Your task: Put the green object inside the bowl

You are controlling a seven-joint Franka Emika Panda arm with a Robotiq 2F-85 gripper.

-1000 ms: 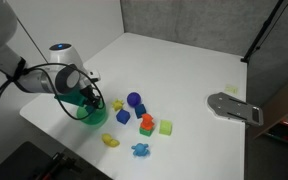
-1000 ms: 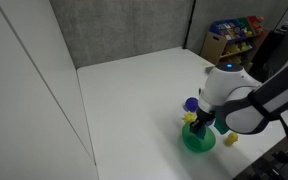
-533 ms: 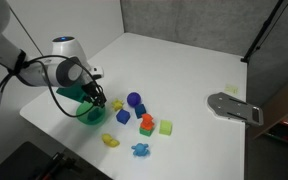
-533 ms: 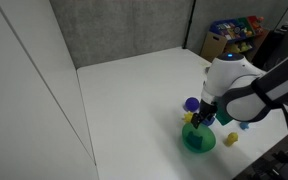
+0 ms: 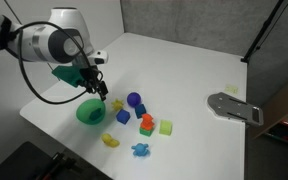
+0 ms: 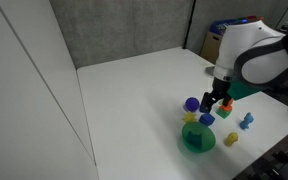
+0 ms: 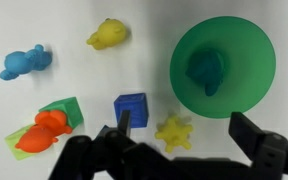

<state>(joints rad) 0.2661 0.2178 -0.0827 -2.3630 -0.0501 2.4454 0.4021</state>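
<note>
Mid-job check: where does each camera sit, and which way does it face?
Exterior view: raised off the white table, facing the grey wall; arm and gripper at left.
Exterior view: from another side, beside a white partition; arm at right.
Wrist view: straight down on the toys; open gripper along the bottom.
Shared: all show the round bright green plastic bowl.

The wrist view shows a blue cube [image 7: 131,107] just beside a yellow star [image 7: 174,131], a lime-green cube [image 7: 66,108] near an orange toy [image 7: 39,137], and a light-blue figure [image 7: 22,62] and a yellow piece [image 7: 107,34] lying apart. In an exterior view a purple ball [image 5: 134,99] sits among these toys on the white table [image 5: 184,65], with a flat grey plate [image 5: 234,107] well apart.
</note>
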